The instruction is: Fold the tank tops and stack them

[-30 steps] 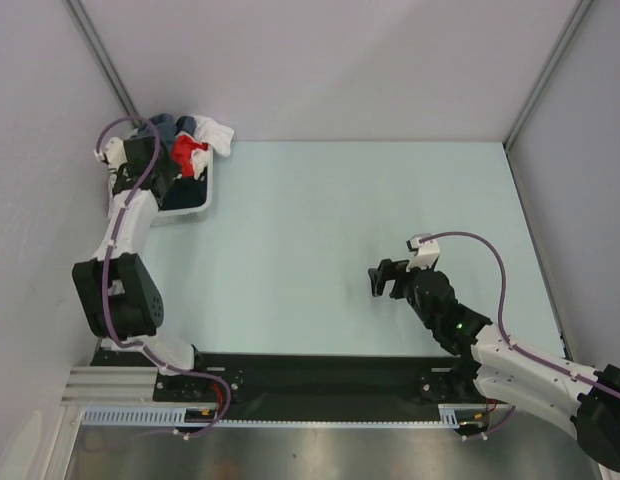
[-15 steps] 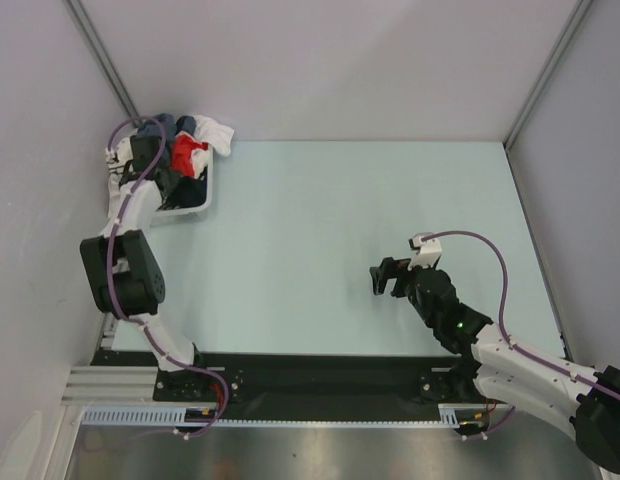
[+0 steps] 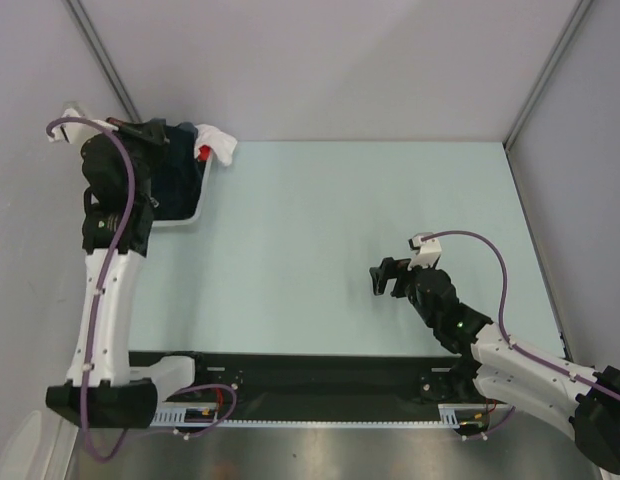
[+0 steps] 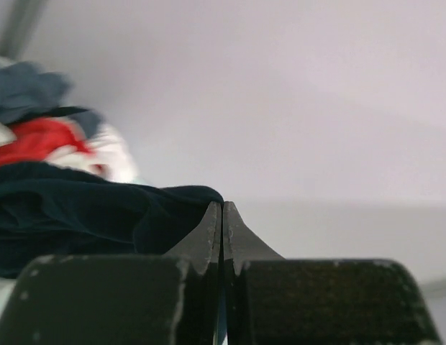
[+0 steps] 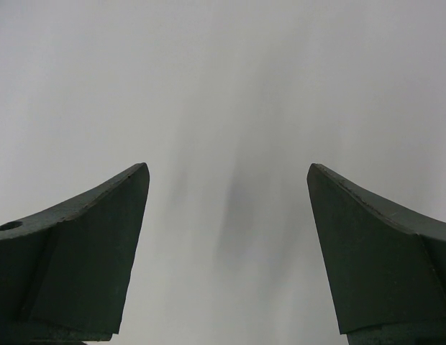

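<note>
A dark navy tank top hangs over the white bin at the table's far left corner. My left gripper is raised above the bin and shut on an edge of this cloth; in the left wrist view the navy fabric runs up to the closed fingertips. Behind it lie a bunched white garment, whose stripes I cannot make out, and a red piece. My right gripper hovers open over the table's right middle, with nothing between its fingers.
Grey walls close the table on the left, back and right. The pale green tabletop stretches between the bin and the right arm. A black rail with the arm bases runs along the near edge.
The left gripper has closed inside the bin and risen, pulling the navy tank top up over the red and white clothes. The right arm has stayed still.
</note>
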Controlling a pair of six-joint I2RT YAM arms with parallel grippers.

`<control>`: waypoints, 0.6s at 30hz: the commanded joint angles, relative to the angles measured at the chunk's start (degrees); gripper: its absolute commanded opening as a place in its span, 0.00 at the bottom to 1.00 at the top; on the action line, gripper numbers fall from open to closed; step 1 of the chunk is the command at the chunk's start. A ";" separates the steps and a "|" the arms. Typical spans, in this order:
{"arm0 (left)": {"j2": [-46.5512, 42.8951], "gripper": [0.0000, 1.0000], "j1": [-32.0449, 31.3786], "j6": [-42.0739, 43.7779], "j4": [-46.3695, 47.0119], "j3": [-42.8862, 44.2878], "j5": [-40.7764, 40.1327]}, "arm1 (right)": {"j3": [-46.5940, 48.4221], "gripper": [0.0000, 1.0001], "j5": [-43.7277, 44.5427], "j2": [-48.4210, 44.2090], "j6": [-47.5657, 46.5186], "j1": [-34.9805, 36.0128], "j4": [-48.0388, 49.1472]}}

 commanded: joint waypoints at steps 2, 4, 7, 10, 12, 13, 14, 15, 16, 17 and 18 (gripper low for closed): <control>-8.86 0.00 -9.62 2.03 11.29 9.69 -4.29 | 0.06 0.95 -0.01 -0.43 -0.02 -0.36 1.13; -7.12 0.00 -9.71 4.05 7.44 17.65 -6.91 | 0.15 0.95 -0.01 -0.34 -0.02 -0.44 1.04; -5.18 0.00 -9.71 7.04 4.26 25.67 -7.28 | 0.23 0.95 -0.01 -0.51 0.07 -0.53 0.95; -7.10 0.00 -9.71 6.26 7.86 25.88 -1.49 | 0.15 0.95 -0.10 -0.43 -0.19 -0.53 1.21; -8.07 0.00 -9.71 5.20 10.13 26.23 1.24 | 0.15 0.95 -0.10 -0.16 -0.19 -0.53 1.21; -8.34 0.00 -9.71 5.46 10.24 27.62 0.98 | 0.23 0.95 -0.10 -0.08 -0.19 -0.44 1.13; -8.34 0.00 -9.71 6.16 9.71 28.77 -0.32 | 0.23 0.95 -0.10 -0.07 -0.19 -0.53 0.95; -8.17 0.00 -9.71 6.51 8.23 30.00 -4.43 | 0.32 0.95 -0.01 -0.07 -0.19 -0.62 0.95; -7.82 0.00 -9.71 7.30 7.87 32.01 -5.95 | 0.24 0.94 -0.10 -0.16 -0.19 -0.62 0.95; -7.03 0.00 -9.71 8.96 7.69 32.90 -7.18 | 0.23 0.95 -0.01 -0.25 -0.19 -0.62 0.95; -6.33 0.00 -9.62 9.67 7.17 33.95 -8.93 | 0.15 0.95 -0.10 -0.25 -0.19 -0.62 0.95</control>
